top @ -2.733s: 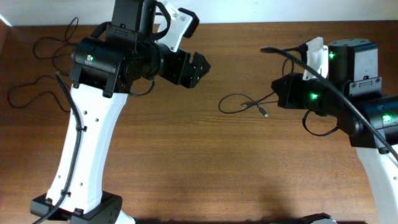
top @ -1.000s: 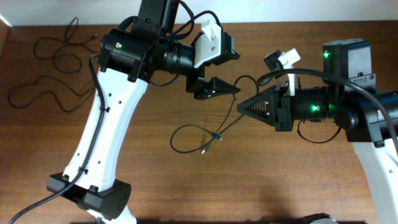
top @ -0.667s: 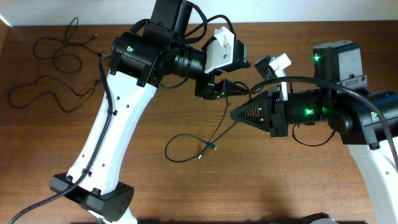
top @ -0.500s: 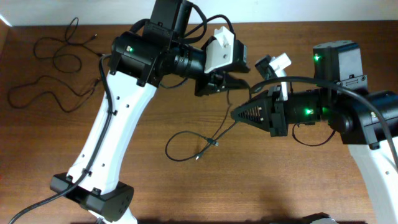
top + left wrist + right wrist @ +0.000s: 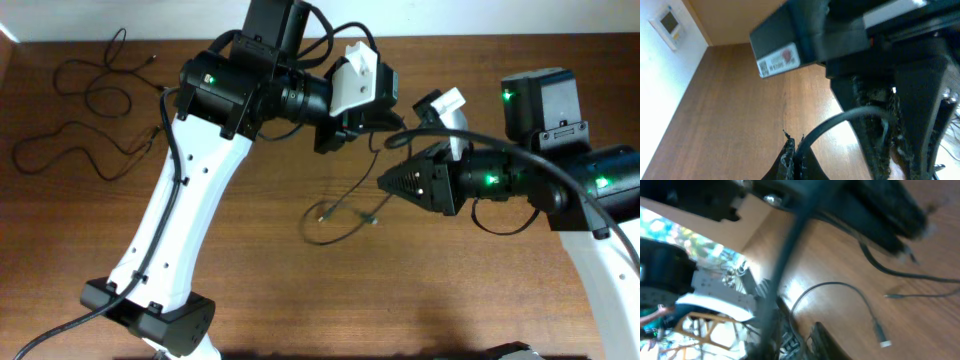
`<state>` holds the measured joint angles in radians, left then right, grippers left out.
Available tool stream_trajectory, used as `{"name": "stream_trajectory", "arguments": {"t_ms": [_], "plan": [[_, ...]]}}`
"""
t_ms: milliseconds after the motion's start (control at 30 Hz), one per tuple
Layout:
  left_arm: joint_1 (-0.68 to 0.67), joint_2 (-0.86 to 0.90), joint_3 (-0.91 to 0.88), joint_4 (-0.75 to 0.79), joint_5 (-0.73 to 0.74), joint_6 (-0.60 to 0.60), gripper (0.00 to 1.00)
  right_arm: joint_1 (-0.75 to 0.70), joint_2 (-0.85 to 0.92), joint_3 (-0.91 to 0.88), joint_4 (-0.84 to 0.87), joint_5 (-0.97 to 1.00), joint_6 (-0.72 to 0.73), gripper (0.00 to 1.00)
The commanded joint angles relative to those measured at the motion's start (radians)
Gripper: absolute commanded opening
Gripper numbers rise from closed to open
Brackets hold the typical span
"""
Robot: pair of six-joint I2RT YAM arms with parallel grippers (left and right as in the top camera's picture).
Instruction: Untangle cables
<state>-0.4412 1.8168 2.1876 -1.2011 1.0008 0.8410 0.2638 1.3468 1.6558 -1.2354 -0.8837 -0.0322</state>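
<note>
Black cable [image 5: 370, 218] is the one I am working on. Its loop hangs above the wooden table [image 5: 250, 290] at 6 o'clock from my grippers, two ends showing, one strand rising to the left gripper [image 5: 372, 122]. On the left wrist camera the fingertips [image 5: 791, 156] are pressed together with that strand pinched between them. The right gripper [image 5: 388, 182] points in from 3 o'clock, but its wrist view is too blurred for me to tell how its jaws stand. Far off at 10 o'clock a second cable [image 5: 62, 128] sprawls well apart. I judge the separating is done and straightening this loop remains.
</note>
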Motion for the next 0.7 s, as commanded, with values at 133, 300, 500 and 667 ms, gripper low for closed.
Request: {"name": "stream_trajectory", "arguments": {"t_ms": [133, 300, 500, 667], "plan": [[0.058, 0.000, 0.004, 0.202, -0.192, -0.639, 0.00, 0.004, 0.005, 0.011, -0.010, 0.120, -0.012, 0.99], [0.082, 0.000, 0.004, 0.183, -0.423, -0.748, 0.00, 0.004, 0.005, 0.011, -0.012, 0.449, 0.193, 0.99], [0.082, -0.018, 0.006, 0.151, -0.660, -0.830, 0.00, 0.004, 0.006, 0.011, -0.056, 0.784, 0.383, 0.99], [0.082, -0.066, 0.006, 0.142, -0.673, -0.880, 0.00, 0.003, 0.027, 0.010, -0.096, 0.881, 0.416, 0.99]]}}
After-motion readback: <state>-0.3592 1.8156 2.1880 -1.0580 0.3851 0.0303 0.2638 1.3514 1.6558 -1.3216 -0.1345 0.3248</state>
